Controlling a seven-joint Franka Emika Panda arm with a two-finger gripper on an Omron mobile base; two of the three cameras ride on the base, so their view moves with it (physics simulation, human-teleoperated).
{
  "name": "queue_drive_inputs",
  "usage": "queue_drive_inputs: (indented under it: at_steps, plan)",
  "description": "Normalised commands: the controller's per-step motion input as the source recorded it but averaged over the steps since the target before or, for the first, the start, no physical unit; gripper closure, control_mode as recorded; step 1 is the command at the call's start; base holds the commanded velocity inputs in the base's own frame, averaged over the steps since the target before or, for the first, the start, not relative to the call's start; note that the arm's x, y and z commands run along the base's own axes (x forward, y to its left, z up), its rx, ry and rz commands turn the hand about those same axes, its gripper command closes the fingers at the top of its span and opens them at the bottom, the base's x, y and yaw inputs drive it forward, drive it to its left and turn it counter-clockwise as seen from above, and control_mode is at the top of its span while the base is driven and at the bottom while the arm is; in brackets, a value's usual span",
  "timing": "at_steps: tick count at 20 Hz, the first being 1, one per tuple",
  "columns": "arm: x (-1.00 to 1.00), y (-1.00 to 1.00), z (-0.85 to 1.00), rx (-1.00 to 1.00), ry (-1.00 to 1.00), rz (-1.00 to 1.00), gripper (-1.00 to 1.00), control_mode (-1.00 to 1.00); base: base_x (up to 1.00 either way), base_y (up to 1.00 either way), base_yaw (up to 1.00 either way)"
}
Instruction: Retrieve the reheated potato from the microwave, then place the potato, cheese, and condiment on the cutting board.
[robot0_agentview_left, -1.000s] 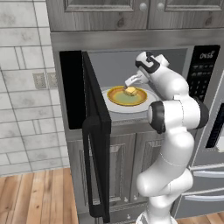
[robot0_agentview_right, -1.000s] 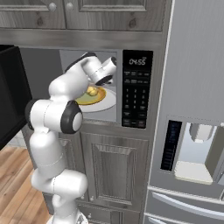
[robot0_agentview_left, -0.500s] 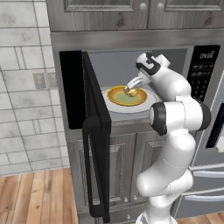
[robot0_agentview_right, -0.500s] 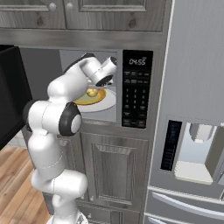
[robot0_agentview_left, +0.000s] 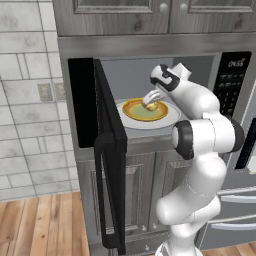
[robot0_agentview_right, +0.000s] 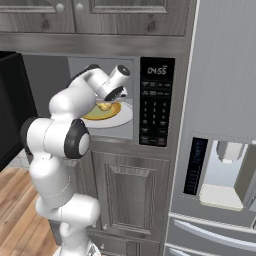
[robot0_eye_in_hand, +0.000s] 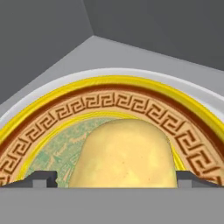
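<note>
The potato, a pale-yellow lump, sits on a gold-rimmed patterned plate inside the open microwave. My gripper is open and reaches into the cavity, with one dark fingertip on each side of the potato. From the base views the gripper hangs just over the potato on the plate; from the right it is the potato under the hand. The cheese, condiment and cutting board are out of view.
The black microwave door stands swung open to the left. The button panel is right of the cavity. A white turntable carries the plate. A steel fridge with dispenser is at right; grey cabinets are below.
The hand has dipped a little lower onto the potato. Its jaws stay wide.
</note>
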Motion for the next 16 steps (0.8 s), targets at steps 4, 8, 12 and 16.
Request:
queue_drive_inputs:
  at_steps: [4,8,12,16]
  plan:
    - [0.16,0.06,-0.22,0.0,0.0,-0.08,-1.0,-1.0,0.0,0.0,0.0]
    - [-0.01,0.11,-0.35,0.0,0.0,-0.05,1.0,-1.0,0.0,0.0,0.0]
    - [-0.18,0.11,-0.44,0.0,-0.01,-0.04,1.0,-1.0,0.0,0.0,0.0]
    - [-0.2,0.1,-0.51,0.0,0.0,-0.05,1.0,-1.0,0.0,0.0,0.0]
